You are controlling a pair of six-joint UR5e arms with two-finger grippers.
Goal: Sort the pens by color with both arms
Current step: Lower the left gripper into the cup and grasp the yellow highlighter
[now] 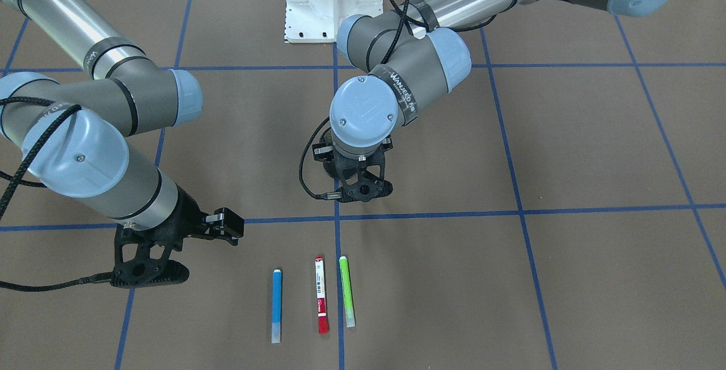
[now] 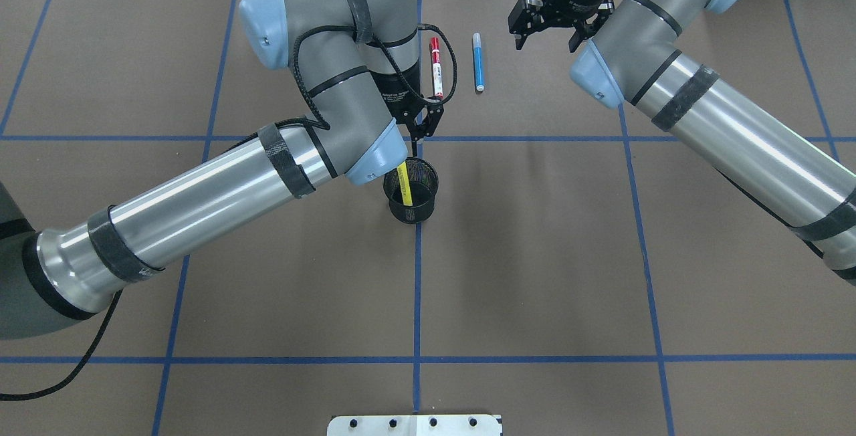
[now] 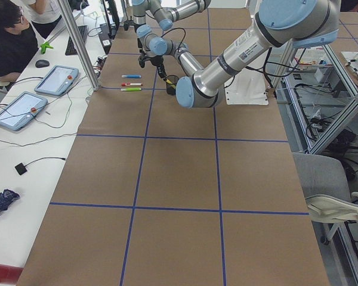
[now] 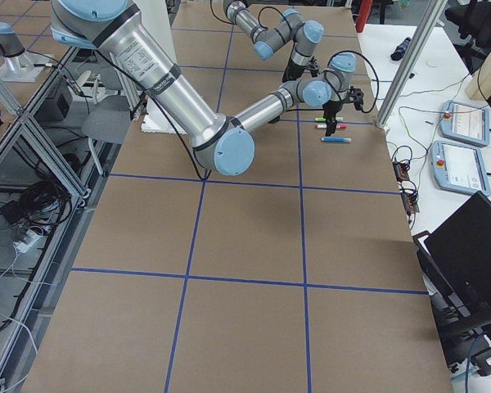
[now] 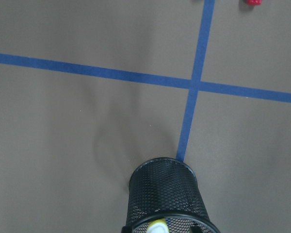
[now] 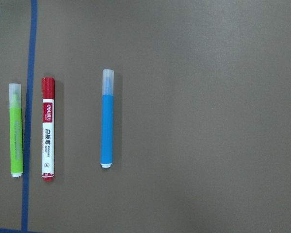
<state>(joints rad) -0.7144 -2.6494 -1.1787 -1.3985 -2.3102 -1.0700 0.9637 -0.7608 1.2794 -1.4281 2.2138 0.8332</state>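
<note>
Three pens lie side by side on the brown table: a blue pen [image 1: 276, 305] [image 6: 107, 124], a white-barrelled pen with red ends [image 1: 321, 293] [image 6: 48, 128] and a green pen [image 1: 346, 290] [image 6: 16, 128]. A yellow pen [image 2: 404, 186] leans inside the black mesh cup [image 2: 410, 203] [image 5: 165, 194]. My left gripper [image 2: 420, 130] hangs just above the cup and looks open, holding nothing. To the side of the blue pen [image 2: 478, 61], my right gripper [image 2: 547, 40] hovers with its fingers spread wide. In the overhead view my left arm hides the green pen.
Blue tape lines [image 2: 418, 289] divide the table into squares. The white base pedestal [image 1: 326, 1] stands at the robot's side. In the exterior left view a person [image 3: 6, 42] sits at a side bench with tablets [image 3: 56, 80] beyond the table's left edge.
</note>
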